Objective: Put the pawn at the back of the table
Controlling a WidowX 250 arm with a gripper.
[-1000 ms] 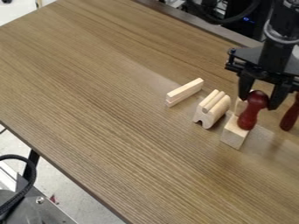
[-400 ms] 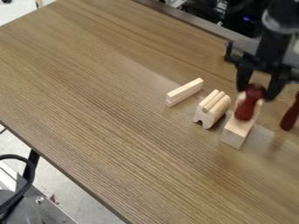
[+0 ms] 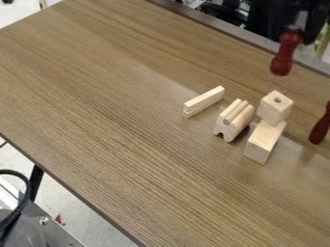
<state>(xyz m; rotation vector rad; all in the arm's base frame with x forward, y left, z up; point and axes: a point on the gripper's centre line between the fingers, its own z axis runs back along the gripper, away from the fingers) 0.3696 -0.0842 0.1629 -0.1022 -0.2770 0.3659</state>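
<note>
One red pawn point(image 3: 284, 57), camera view: at 2 o'clock, pinched at its head by gripper point(image 3: 294, 32), fingers closed on it. Pawn hangs across far edge of table point(image 3: 129, 120) in view. Long axis near upright, head leaning toward 12-to-1 o'clock, broad base pointing down toward 6-to-7. Gap between base and holed block point(image 3: 270, 110); wood surface stretches broadly from 7 round to 12. Other red piece point(image 3: 320, 130) at 3 o'clock, by right border; grooved block point(image 3: 231, 123) nearer centre.
</note>
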